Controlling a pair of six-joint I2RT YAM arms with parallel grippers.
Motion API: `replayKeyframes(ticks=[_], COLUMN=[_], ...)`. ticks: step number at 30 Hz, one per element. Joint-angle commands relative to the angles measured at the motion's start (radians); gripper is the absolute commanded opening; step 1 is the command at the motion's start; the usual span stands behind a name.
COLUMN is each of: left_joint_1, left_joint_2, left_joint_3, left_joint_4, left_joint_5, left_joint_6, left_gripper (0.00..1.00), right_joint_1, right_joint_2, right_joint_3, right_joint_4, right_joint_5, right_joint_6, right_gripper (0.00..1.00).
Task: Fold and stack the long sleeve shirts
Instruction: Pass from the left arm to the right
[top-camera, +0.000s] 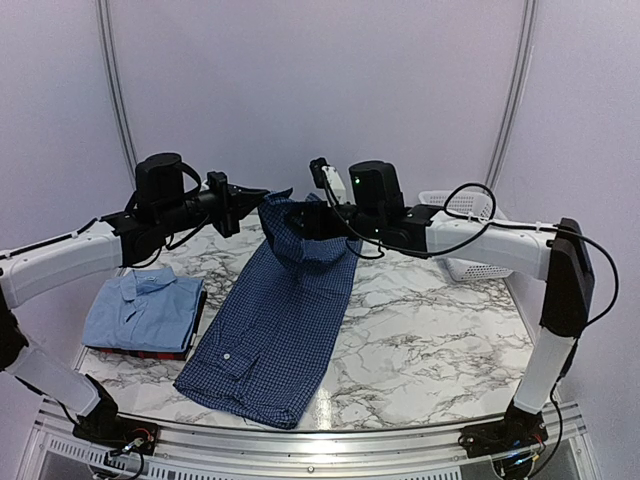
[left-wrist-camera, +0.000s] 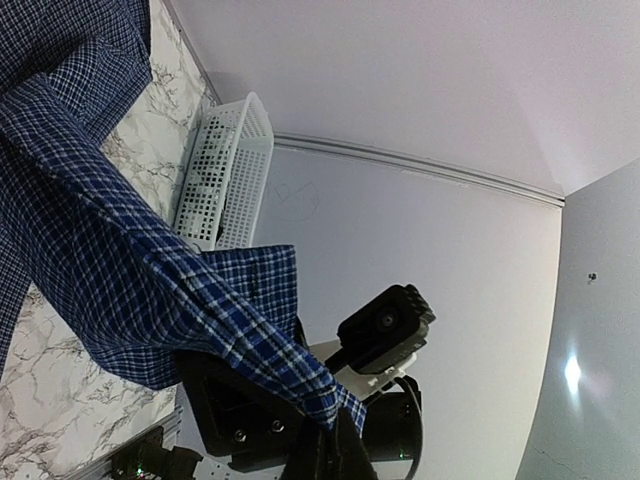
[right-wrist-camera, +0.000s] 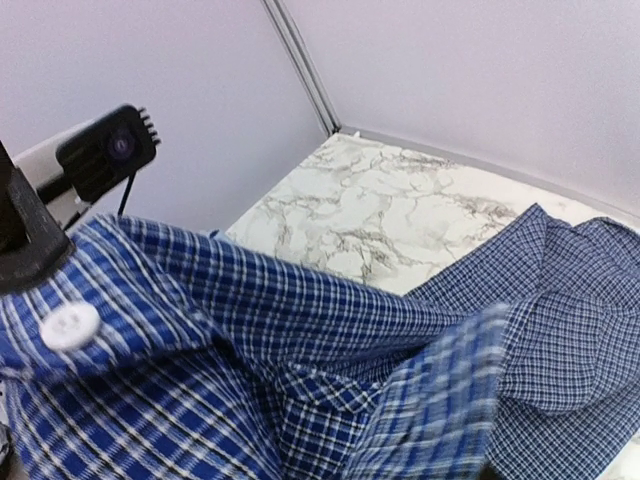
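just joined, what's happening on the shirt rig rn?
Both arms are working the navy checked shirt. The left hand is shut on its far edge, holding that end up off the table. The right hand is at the raised part too, grip unclear. The near end lies flat. A folded light blue shirt lies at the left.

Navy shirt (top-camera: 275, 330), fine white check — light blue shirt (top-camera: 140, 305), plain — table (top-camera: 420, 340) white marble, grey-veined; basket (top-camera: 462, 210) white.

Three shirts: navy (top-camera: 272, 325), light blue (top-camera: 143, 305), red (top-camera: 140, 353). One basket (top-camera: 462, 207).
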Motion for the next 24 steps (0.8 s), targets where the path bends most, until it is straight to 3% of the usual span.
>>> replayKeyframes(ticks=[1, 5, 8, 18, 24], left_joint_1=[-0.005, -0.005, -0.005, -0.005, -0.005], left_joint_2=[-0.043, -0.063, -0.080, -0.164, -0.204], left_joint_3=[-0.022, -0.068, -0.114, -0.244, -0.295], left_joint_4=[0.044, 0.044, 0.044, 0.046, 0.044], left_joint_5=[0.018, 0.026, 0.037, 0.056, 0.086], left_joint_6=[0.003, 0.001, -0.001, -0.004, -0.001], left_gripper=[0.00, 0.00, 0.00, 0.00, 0.00], right_joint_1=[-0.008, -0.012, -0.008, 0.058, 0.105], right_joint_2=[-0.005, -0.039, -0.077, -0.139, -0.152], right_joint_3=[0.073, 0.071, 0.069, 0.103, 0.121], right_joint_4=[-0.007, -0.006, -0.008, -0.111, -0.167], right_joint_5=[0.005, 0.012, 0.011, -0.024, 0.070], right_joint_6=[-0.106, -0.214, -0.317, -0.660, -0.770], right_gripper=[0.40, 0.14, 0.02, 0.00, 0.00])
